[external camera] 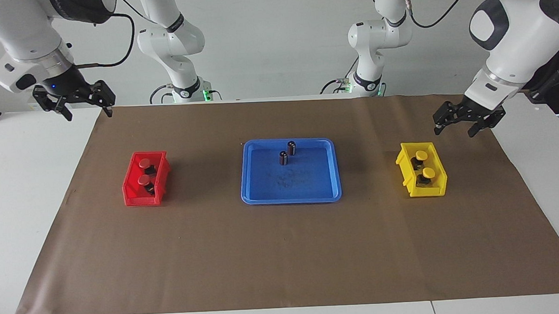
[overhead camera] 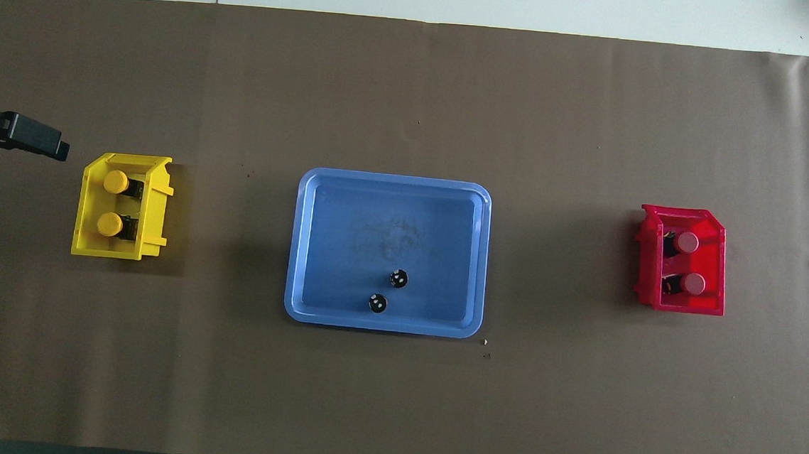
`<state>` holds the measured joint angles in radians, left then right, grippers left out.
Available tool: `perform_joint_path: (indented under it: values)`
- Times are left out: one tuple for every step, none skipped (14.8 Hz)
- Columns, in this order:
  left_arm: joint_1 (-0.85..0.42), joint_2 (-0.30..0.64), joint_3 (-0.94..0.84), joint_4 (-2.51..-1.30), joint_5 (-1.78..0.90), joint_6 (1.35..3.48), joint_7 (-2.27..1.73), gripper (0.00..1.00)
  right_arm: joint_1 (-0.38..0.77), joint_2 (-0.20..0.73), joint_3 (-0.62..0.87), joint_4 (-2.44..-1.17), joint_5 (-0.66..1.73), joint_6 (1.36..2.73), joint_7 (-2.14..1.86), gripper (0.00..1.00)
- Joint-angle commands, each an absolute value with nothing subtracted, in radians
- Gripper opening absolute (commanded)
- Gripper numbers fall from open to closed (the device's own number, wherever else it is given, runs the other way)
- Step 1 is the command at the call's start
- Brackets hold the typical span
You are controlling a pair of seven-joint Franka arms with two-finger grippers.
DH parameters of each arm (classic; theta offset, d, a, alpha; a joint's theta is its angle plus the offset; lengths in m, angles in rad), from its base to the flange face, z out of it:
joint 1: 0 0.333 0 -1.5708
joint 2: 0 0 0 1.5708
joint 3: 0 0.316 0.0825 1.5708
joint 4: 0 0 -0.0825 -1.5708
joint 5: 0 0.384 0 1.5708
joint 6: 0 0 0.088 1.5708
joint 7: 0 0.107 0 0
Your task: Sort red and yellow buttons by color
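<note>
A brown paper sheet [external camera: 283, 251] covers most of a white table [external camera: 23, 225], with a plain pale wall along the top of the facing frame.

The lower half of the facing frame is bare paper. Across its middle sit 3 containers. At center, a blue tray [external camera: 328, 192] holds 2 dark upright cylinders [external camera: 287, 153] near its upper edge. At the left of that frame a red bin [external camera: 132, 194] holds 2 red buttons [external camera: 144, 172], 1 above the other. At the right a yellow bin [external camera: 405, 165] holds 2 yellow buttons [external camera: 424, 165], likewise stacked in the frame; their black bases are mostly hidden by the caps and bin walls.

Higher up, the left gripper [external camera: 454, 129] hangs in the air at the upper right of the facing frame, over the paper just above the yellow bin, its fingers spread apart and holding nothing. The right gripper [external camera: 89, 112] hangs at the upper left, over the paper's corner, fingers spread and holding nothing.

In the overhead frame both grippers are cut off: only a dark finger shows at the left edge and a dark tip at the right edge.
</note>
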<state>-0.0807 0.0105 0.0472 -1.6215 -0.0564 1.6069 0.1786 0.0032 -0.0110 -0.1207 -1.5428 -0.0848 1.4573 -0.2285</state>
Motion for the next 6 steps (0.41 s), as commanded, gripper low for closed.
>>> perform_joint_path:
  values:
    - [-0.094,-0.014,0.051,-1.563,-0.009,1.498,0.184,1.00,-0.017,-0.008,-0.107,-1.536,-0.061,1.437,-0.221,1.00]
    - [-0.094,-0.011,0.045,-1.531,0.017,1.464,0.187,1.00,-0.015,-0.008,-0.107,-1.534,-0.061,1.431,-0.221,1.00]
    - [-0.094,-0.006,0.035,-1.510,0.020,1.441,0.186,1.00,-0.009,-0.008,-0.106,-1.526,-0.061,1.416,-0.218,1.00]
    - [-0.094,-0.006,0.026,-1.505,0.020,1.434,0.184,1.00,-0.005,-0.008,-0.104,-1.523,-0.060,1.408,-0.216,1.00]
    - [-0.094,-0.008,0.023,-1.505,0.020,1.434,0.181,1.00,-0.005,-0.009,-0.104,-1.523,-0.058,1.407,-0.215,1.00]
    - [-0.094,-0.012,0.021,-1.505,0.017,1.434,0.178,1.00,-0.006,-0.009,-0.104,-1.523,-0.051,1.410,-0.215,1.00]
